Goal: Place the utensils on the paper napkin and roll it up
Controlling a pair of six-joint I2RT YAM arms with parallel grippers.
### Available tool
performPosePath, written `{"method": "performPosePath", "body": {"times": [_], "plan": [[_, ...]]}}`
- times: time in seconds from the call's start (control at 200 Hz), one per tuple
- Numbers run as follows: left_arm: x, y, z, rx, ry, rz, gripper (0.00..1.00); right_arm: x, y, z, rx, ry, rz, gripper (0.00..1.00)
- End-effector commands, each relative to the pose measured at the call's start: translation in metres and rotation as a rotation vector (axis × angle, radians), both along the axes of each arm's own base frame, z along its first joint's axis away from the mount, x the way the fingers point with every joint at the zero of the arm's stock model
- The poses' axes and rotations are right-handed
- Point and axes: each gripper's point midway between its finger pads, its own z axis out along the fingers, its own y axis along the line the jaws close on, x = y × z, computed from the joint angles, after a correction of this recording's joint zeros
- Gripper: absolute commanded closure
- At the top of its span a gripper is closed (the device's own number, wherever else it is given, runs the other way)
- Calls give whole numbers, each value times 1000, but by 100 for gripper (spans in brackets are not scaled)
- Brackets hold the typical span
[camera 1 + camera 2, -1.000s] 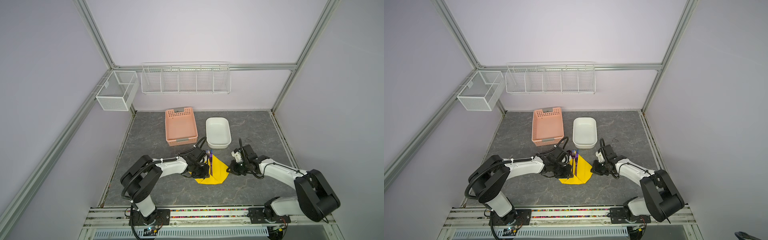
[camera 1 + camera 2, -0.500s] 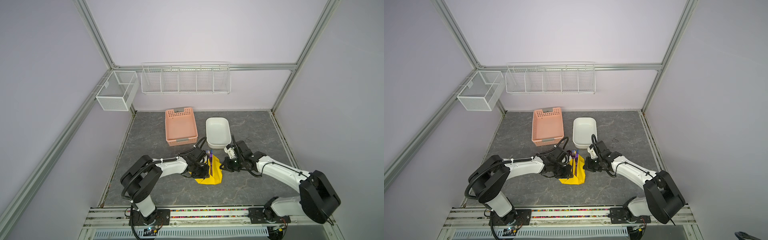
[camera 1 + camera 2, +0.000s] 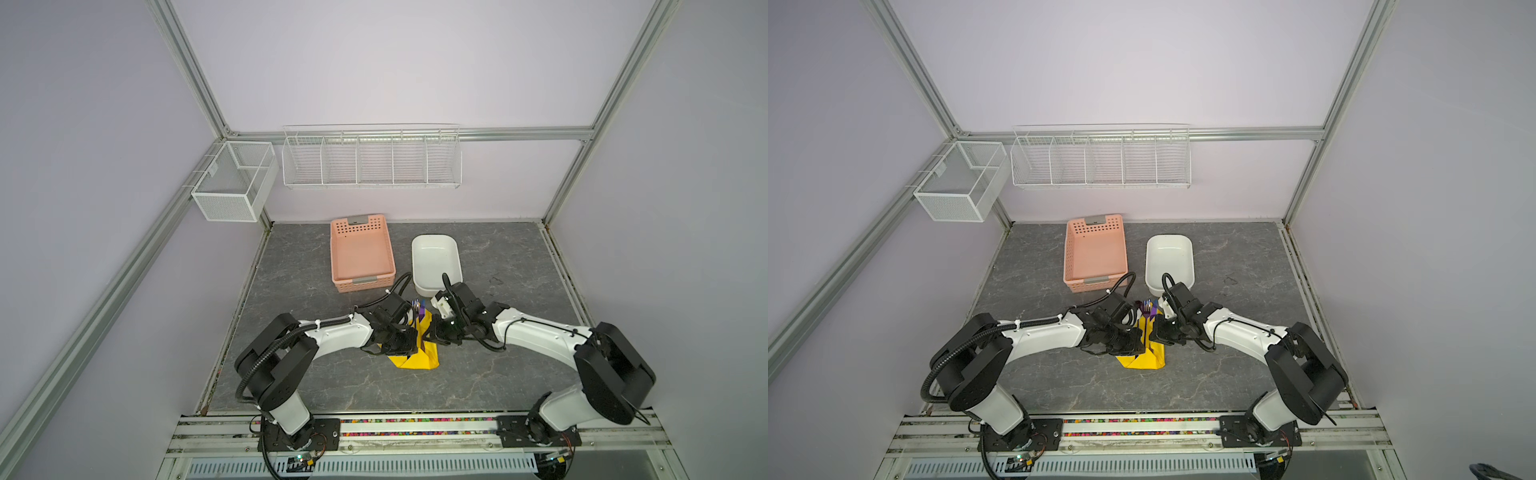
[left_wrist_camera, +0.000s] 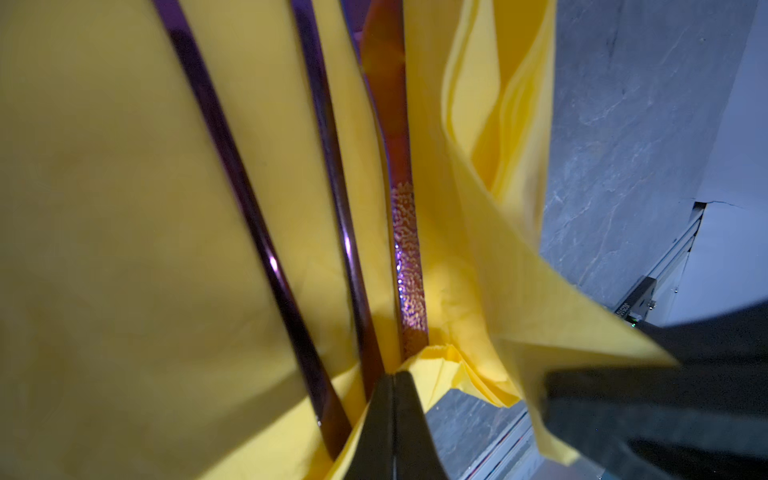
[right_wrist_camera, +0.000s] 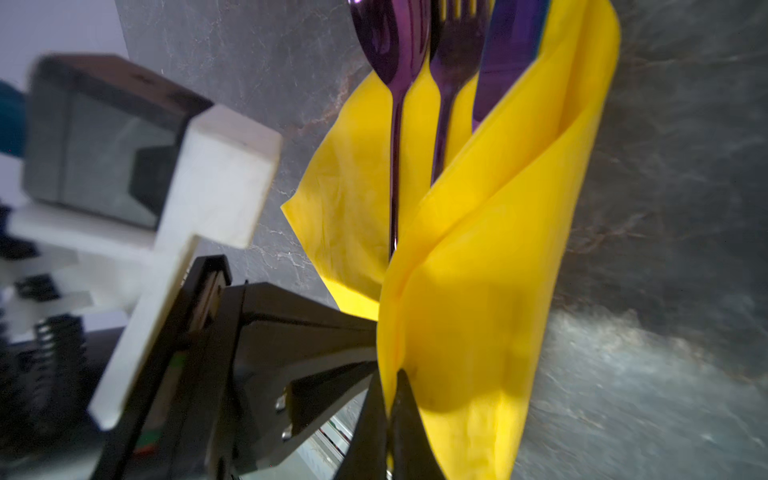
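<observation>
The yellow paper napkin (image 3: 417,360) (image 3: 1144,360) lies at the table's front middle, its right side lifted and folded leftward. On it lie the utensils (image 3: 419,309) (image 3: 1148,308), spoon, fork and knife side by side, purple heads (image 5: 440,62) pointing toward the tub. Their thin handles (image 4: 332,187) run down the sheet (image 4: 104,208). My right gripper (image 3: 434,332) (image 5: 388,382) is shut on the raised napkin flap (image 5: 478,291). My left gripper (image 3: 411,349) (image 4: 392,382) is shut, its tip at the handle ends against a bunched fold; I cannot tell if paper is pinched.
A pink perforated basket (image 3: 361,284) and a white oblong tub (image 3: 436,239) stand just behind the napkin. Wire racks (image 3: 372,156) and a mesh box (image 3: 232,183) hang on the back walls. The two grippers are nearly touching over the napkin.
My right gripper has moved left with the napkin's right edge, folding it over toward the utensils. The visible napkin is narrower. The left gripper has stayed put.
</observation>
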Motion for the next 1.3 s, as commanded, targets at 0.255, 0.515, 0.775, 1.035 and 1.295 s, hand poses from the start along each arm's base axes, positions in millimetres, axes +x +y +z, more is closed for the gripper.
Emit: {"method": "performPosePath", "body": {"times": [0.255,0.515,0.775,1.035,1.295], "plan": [[-13,17,0,36,3,1,100,22,36,2,83,10,-1,93],[-22,26,-8,63,32,-5,100,22,49,-9,111,48,35,93],[-25,29,-15,76,47,1,100,8,52,-14,105,77,101,93],[-25,29,-18,84,51,-3,100,-5,51,-21,80,96,146,93],[-24,29,-17,85,47,-2,100,-2,56,-29,82,110,146,93]]}}
